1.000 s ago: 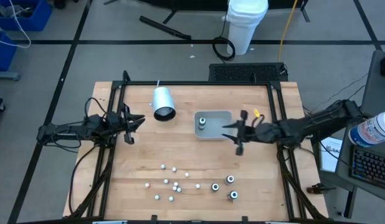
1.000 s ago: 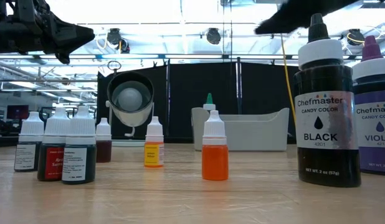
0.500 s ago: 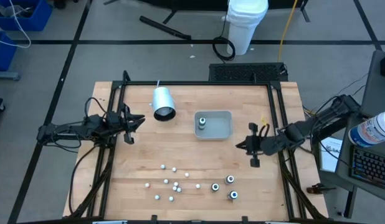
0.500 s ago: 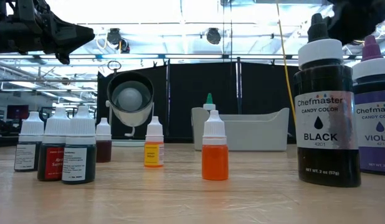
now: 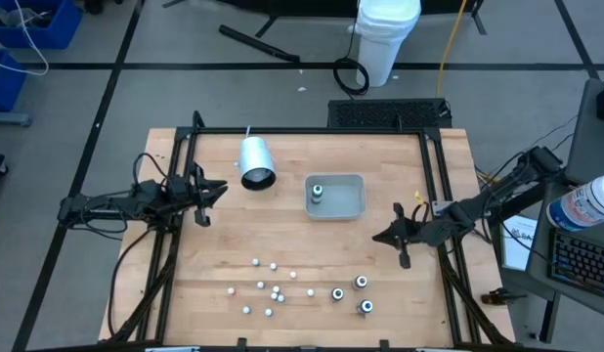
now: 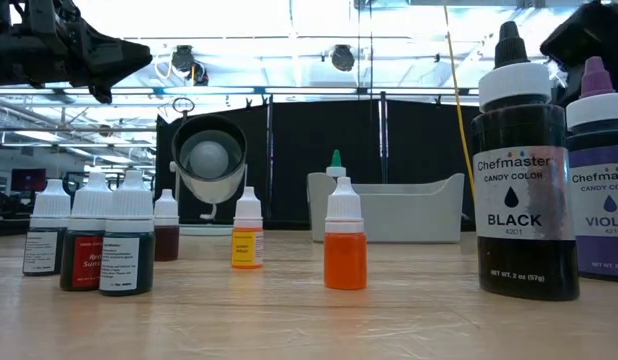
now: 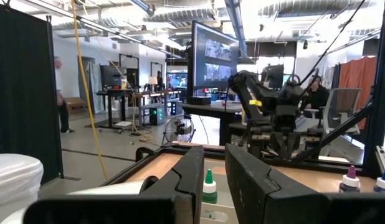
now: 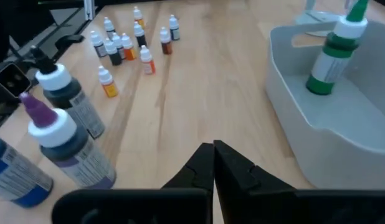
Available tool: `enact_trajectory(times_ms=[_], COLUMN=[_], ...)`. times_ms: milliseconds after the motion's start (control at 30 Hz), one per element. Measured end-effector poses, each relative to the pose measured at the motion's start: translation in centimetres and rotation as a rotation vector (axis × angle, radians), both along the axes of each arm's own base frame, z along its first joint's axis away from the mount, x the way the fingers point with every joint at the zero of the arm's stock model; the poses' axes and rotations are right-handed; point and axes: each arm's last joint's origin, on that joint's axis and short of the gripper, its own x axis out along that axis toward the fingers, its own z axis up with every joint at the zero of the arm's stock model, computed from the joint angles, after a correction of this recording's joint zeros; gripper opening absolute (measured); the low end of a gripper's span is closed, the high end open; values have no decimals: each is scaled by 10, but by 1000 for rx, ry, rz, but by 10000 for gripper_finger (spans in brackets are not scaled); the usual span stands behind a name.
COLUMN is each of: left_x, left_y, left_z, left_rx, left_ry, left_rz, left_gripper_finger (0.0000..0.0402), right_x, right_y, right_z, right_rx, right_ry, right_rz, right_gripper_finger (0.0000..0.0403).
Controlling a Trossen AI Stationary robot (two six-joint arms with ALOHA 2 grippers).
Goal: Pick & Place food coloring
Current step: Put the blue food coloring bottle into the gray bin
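Observation:
The food coloring bottles stand upright on the wooden table. Several small ones (image 5: 273, 288) are grouped near the front edge, with three bigger ones (image 5: 356, 293) to their right. A green bottle (image 8: 332, 56) stands in the grey tray (image 5: 353, 203). My right gripper (image 5: 378, 238) is shut on nothing; it hangs right of the tray's near corner and behind the bigger bottles (image 8: 68, 93). My left gripper (image 5: 212, 192) waits at the table's left, with a narrow gap between its fingers and nothing in it.
A white lamp stands left of the tray. Black frame rails (image 5: 185, 147) run along the table's left and right sides. Bare wood lies between the tray and the bottles (image 6: 345, 245) at the front.
My right gripper has drawn back from beside the tray toward the table's right and near edges. It has sunk lower and rolled at the wrist. The bottles and the tray have stayed where they were.

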Motion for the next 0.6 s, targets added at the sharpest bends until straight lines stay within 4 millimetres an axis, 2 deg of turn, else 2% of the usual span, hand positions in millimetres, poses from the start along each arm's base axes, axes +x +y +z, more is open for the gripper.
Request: enact_trajectory(times_ms=[367,600], left_x=[0,0], left_y=[0,0], left_z=[0,-2], left_rx=[15,19], left_ry=[10,27], left_rz=[4,5], left_gripper_finger=[72,72], right_x=[-4,-4], right_y=[-14,-21], right_z=[-9,-12], right_rx=[50,-64], right_ry=[-102,-191], right_rz=[-144,-221], right_gripper_finger=[1,1])
